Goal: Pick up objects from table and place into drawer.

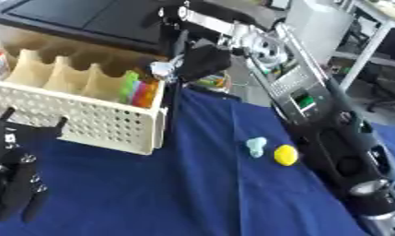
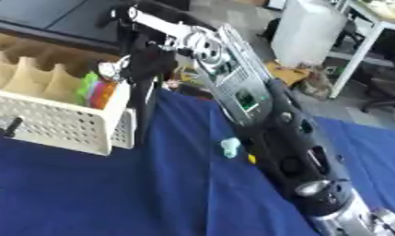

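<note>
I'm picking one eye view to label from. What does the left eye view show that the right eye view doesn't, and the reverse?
Only the left eye view shows most of the left hand, resting open at the lower left, and the whole yellow object. In the right eye view the right arm hides most of that yellow object, but its silver wrist end shows more fully. Both show the blue cloth, the white basket, the pale blue object and the right hand reaching beyond the basket.

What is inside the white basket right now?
In the white basket, tan cardboard dividers and bright green, orange and pink pieces at its right end; the wall hides everything lower.
</note>
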